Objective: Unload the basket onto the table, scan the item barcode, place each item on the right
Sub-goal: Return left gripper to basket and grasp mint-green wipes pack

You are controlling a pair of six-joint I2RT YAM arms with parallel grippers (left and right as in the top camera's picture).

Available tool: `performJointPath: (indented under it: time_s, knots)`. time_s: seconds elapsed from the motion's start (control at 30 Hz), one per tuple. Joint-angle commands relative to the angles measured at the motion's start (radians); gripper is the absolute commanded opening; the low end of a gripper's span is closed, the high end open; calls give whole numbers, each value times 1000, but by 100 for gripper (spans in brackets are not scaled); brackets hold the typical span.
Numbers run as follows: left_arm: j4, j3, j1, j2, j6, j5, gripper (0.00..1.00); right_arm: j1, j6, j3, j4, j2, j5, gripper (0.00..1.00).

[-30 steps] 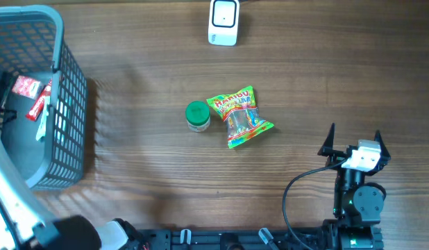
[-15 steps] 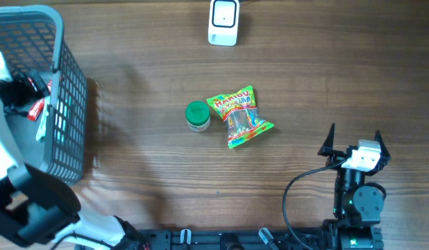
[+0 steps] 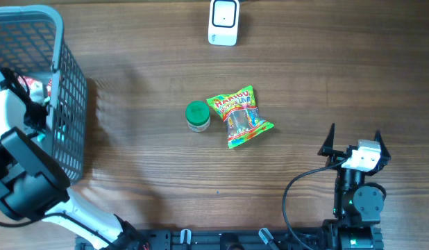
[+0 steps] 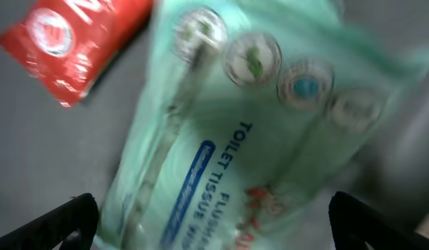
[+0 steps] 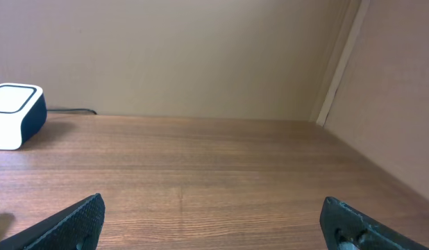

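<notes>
Wooden table [image 3: 305, 83] against a plain beige wall. At its far edge, a white scanner [image 3: 223, 21]. Near the middle, a green-lidded jar [image 3: 197, 114] just beside a Haribo bag [image 3: 241, 117]. At the left end, a grey basket [image 3: 69, 83], with the left arm [image 3: 20, 173] reaching in.

Left gripper [image 4: 214, 215]: spread wide, tips at both lower corners of the wrist view, hovering over a pale green toilet tissue pack [image 4: 242, 139] on the basket floor, pinching nothing. Contact impossible to tell through the blur. Beside the pack, a red packet [image 4: 76, 42].

Right gripper [image 3: 355, 142]: likewise fully spread, empty, above bare wood at the near right, well apart from everything.
</notes>
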Motion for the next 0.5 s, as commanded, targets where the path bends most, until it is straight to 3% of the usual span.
performJointPath:
  time_s: [0.0, 0.07, 0.1, 0.13, 0.17, 0.33, 0.47]
  knots:
    - [5, -9, 1, 47, 19, -2, 100, 5, -6, -1, 3, 3, -12, 100]
    - [5, -9, 1, 58, 19, 19, 82, 5, -6, -1, 3, 3, -12, 100]
    - [3, -9, 1, 59, 19, 20, 50, 5, -6, -1, 3, 3, -12, 100]
    - [2, -9, 1, 60, 19, 20, 35, 5, -6, -1, 3, 3, -12, 100]
    - [1, -9, 1, 56, 19, 19, 29, 5, -6, -1, 3, 3, -12, 100]
    - [-5, 13, 1, 21, -3, -6, 22, 5, -6, -1, 3, 3, -12, 100]
    - [-56, 119, 1, -53, -109, -107, 8, 5, -7, -1, 3, 3, -12, 100]
